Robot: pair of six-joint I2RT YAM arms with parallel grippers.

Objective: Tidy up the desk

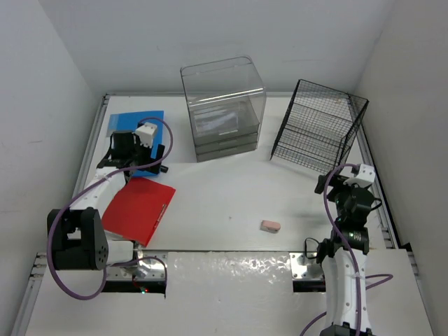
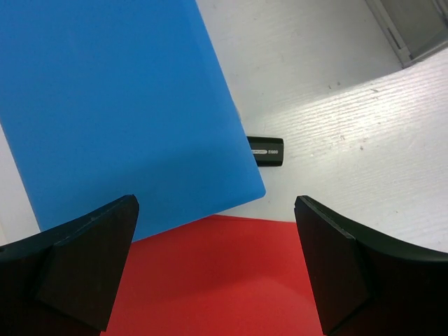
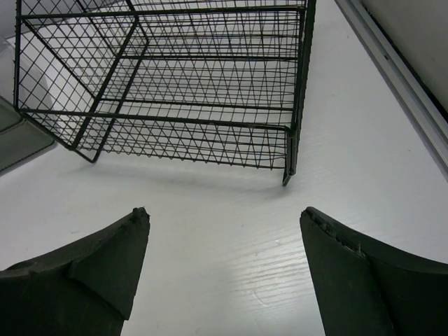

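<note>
**hovering over the folder seam, both grippers empty**

left gripper (image 2: pixel 215 210): jaws spread wide, nothing between them. it hangs above the spot where the blue folder (image 2: pixel 119 105) and the red folder (image 2: pixel 210 287) meet. the blue corner points into the gap between the jaws, and its long edge runs away up the left wrist view. the red sheet fills the near side. whether blue overlaps red or only touches it, cannot tell.

a small black stick (image 2: pixel 266 151) lies just beside the blue folder's right edge, ahead of the right-hand jaw. its long axis runs across the view, in line with the jaw gap. judgement: a pinch on it would want the wrist turned first.

right gripper (image 3: pixel 225 217): also wide and empty, over bare tabletop (image 3: pixel 231 259), facing the black wire rack (image 3: pixel 175 91), which sits just ahead and tilted.

the tabletop lies under both arms and fills the middle of the top view. a pink eraser (image 1: pixel 271 225) sits alone near the front edge, left of the right gripper and back toward its base. the right arm is the nearer one, and the left arm is well apart from it.

hidden or unclear:
- the black stick shows only small in the top view.
- the eraser is outside the right wrist view.
- the left arm covers part of the blue folder from above.
- something pale lies inside the clear drawer box (image 1: pixel 224 105), too blurred to name.
</note>
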